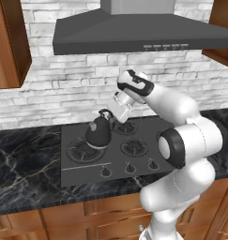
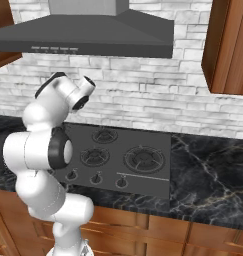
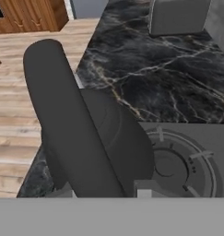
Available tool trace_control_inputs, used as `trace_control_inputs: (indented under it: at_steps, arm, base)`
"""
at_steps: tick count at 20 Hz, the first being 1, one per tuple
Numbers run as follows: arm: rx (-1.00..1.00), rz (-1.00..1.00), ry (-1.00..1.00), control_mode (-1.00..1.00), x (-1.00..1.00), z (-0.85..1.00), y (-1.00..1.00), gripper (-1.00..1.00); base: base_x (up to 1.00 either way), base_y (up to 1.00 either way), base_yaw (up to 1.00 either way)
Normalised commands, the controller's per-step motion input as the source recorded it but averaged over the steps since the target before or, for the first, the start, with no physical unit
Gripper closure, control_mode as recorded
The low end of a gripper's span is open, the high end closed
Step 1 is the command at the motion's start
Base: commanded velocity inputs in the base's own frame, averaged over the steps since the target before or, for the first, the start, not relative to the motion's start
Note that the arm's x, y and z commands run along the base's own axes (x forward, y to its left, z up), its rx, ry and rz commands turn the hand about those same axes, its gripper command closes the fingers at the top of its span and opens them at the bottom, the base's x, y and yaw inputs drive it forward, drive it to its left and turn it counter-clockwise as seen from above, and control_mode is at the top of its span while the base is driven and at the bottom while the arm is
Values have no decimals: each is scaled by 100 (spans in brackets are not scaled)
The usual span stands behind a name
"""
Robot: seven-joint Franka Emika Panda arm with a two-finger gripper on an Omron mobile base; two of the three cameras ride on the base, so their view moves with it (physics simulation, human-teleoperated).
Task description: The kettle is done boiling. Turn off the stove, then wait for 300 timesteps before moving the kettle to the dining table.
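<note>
The dark dome-shaped kettle (image 1: 97, 133) stands over the left part of the stove (image 1: 140, 127), beside a burner grate. My gripper (image 1: 111, 115) reaches down from the right onto its arched handle. In the hand view the handle (image 3: 62, 101) runs as a thick dark bar from upper left to bottom centre. The kettle body (image 3: 127, 143) lies under it, and my gripper (image 3: 103, 191) has a pale fingertip (image 3: 143, 189) pressed against each side of the bar. A row of black knobs (image 1: 129, 167) lines the stove's front edge (image 2: 118, 192). The dining table is out of view.
A grey range hood (image 1: 134, 30) hangs low over the stove. Black marble counter (image 1: 21, 164) runs along the white brick wall on both sides (image 2: 208, 170). Wooden wall cabinets (image 1: 7, 42) flank the hood. Wood floor (image 3: 21, 106) lies beyond the counter edge.
</note>
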Motion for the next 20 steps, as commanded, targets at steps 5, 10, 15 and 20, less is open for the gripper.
trace_control_inputs:
  at_steps: [5,10,15,20]
  arm:
    - [1,0,0,-100,-55,14,-20,100]
    - [0,0,0,-100,-58,10,-17,100]
    - [0,0,1,-100,-14,0,1,100]
    - [0,-1,-7,-100,-17,0,-4,100]
  base:
    - [0,0,0]
    - [0,0,0]
    - [0,0,0]
    - [0,0,0]
